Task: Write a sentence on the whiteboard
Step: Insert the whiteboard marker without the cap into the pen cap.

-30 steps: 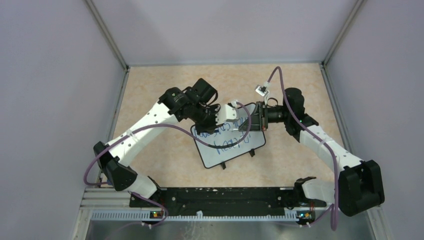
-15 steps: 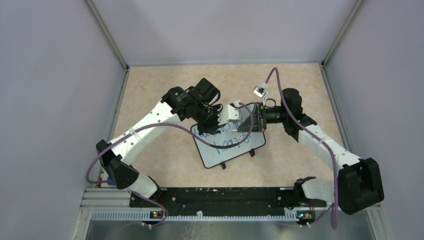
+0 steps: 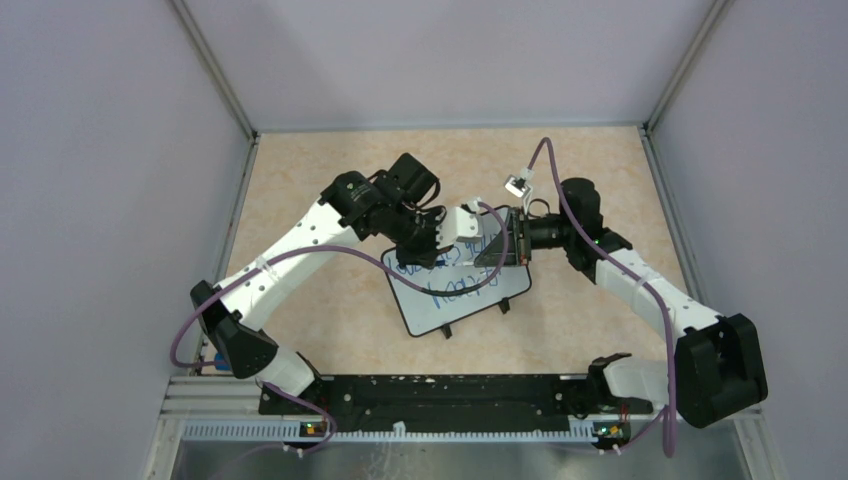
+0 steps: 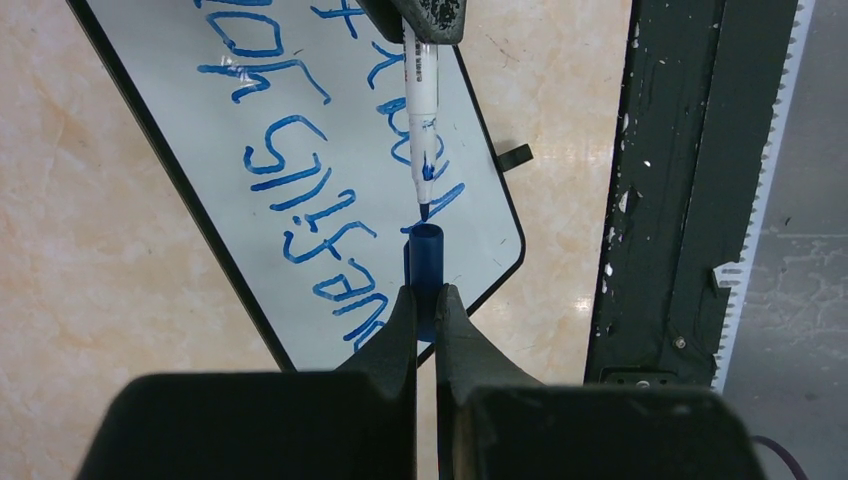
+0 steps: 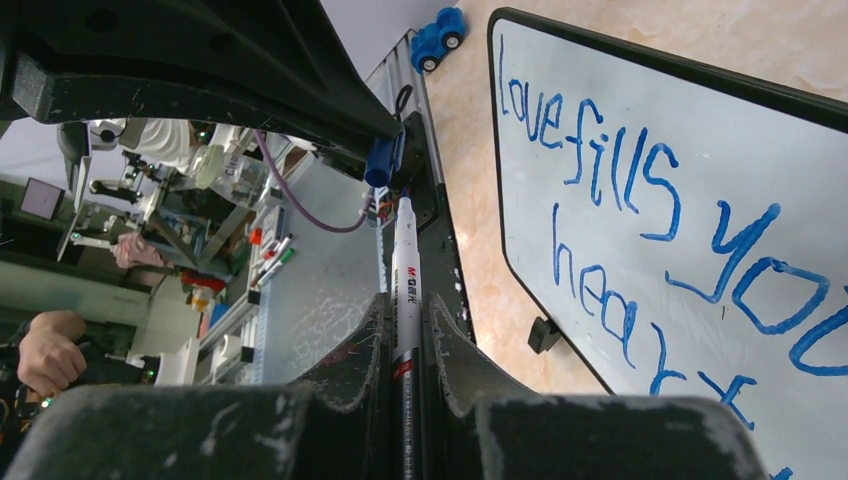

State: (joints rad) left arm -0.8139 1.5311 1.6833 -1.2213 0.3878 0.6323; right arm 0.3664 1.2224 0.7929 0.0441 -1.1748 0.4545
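The whiteboard (image 3: 470, 300) lies tilted on the tan table, and the sentence (image 5: 620, 180), in blue marker, reads "love fills your heart" in two lines. My right gripper (image 5: 404, 300) is shut on a white marker (image 5: 405, 270), uncapped, with its blue tip pointing at my left gripper. That left gripper (image 4: 427, 295) is shut on the blue marker cap (image 4: 424, 262). The marker (image 4: 420, 100) tip hangs right at the cap's open mouth, just touching or a hair short of it. Both grippers hover over the board's upper part.
A black rail (image 3: 440, 395) runs along the near table edge, close to the board's corner (image 4: 505, 270). A small black foot (image 4: 515, 155) sticks out from the board's frame. A blue toy car (image 5: 438, 35) sits beyond the board. Grey walls enclose the table.
The left gripper has drifted slightly toward the right one over the board, bringing marker tip and cap closer. Neither grip has changed.
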